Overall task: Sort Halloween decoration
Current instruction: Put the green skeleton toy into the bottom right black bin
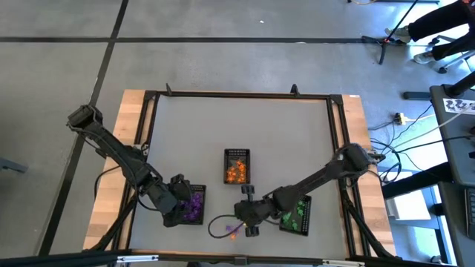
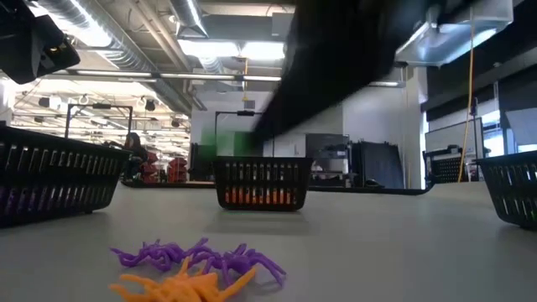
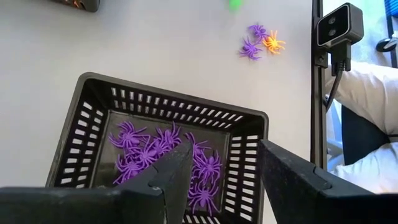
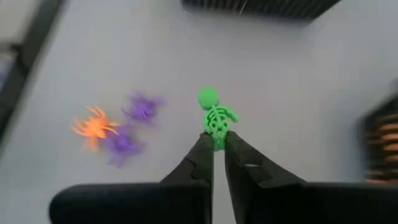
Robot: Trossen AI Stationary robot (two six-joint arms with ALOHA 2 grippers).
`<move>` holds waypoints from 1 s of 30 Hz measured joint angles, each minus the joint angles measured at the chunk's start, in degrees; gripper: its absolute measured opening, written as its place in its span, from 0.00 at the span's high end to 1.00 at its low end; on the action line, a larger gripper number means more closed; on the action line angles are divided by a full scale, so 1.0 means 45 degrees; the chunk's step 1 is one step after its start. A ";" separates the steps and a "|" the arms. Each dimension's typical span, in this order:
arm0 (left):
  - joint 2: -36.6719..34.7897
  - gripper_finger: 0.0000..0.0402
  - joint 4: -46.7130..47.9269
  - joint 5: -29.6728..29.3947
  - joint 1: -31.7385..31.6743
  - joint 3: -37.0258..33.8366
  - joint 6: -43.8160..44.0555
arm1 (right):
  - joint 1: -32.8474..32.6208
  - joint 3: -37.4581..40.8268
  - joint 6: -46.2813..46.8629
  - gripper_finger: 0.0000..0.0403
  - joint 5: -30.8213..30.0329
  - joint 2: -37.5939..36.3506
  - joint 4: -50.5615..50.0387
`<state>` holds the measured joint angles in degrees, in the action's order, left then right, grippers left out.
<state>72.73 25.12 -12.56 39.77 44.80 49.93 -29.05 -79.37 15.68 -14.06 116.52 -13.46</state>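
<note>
My right gripper is shut on a small green skeleton trinket over the near middle of the table. Beside it, two purple spiders and an orange one lie loose on the tabletop. My left gripper hovers open above the black mesh tray of purple spiders at the near left, touching nothing. A tray of orange trinkets stands in the middle. A tray of green ones stands at the near right. My right gripper pinches the skeleton's lower end between its two fingertips, slanting down from the table's right side. The ribs and round head stick out past the fingertips. The figure seems clear of the tabletop.
A dark cable loops from my right arm above the loose spiders. The black frame rail runs round the table. A camera sits on the near rail. Bare grey tabletop stretches beyond the orange tray.
</note>
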 joint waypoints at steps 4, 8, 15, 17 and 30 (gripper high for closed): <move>0.0000 0.57 -0.0004 0.0000 0.0000 0.0000 -0.0002 | -0.0693 -0.0021 0.0264 0.95 -0.0891 -0.1568 -0.1868; 0.0000 0.57 -0.0074 0.0000 0.0000 0.0000 -0.0005 | -0.1848 -0.0033 0.1349 0.98 -0.1729 -0.3244 -0.4153; 0.0000 0.57 -0.0075 0.0000 0.0000 0.0000 -0.0001 | -0.3928 -0.0036 0.6451 0.95 -0.2024 -0.4815 -0.9104; 0.0000 0.57 -0.0072 -0.0002 0.0000 0.0000 0.0000 | -0.4401 -0.0036 0.7918 0.94 -0.2046 -0.4883 -1.0324; 0.0000 0.57 -0.0072 -0.0004 0.0000 0.0000 0.0000 | -0.5286 0.1233 1.2428 0.75 -0.1404 -0.4849 -1.0722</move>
<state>72.73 24.80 -12.58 39.77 44.80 49.93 -52.84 -73.82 71.61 -20.38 94.70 -61.71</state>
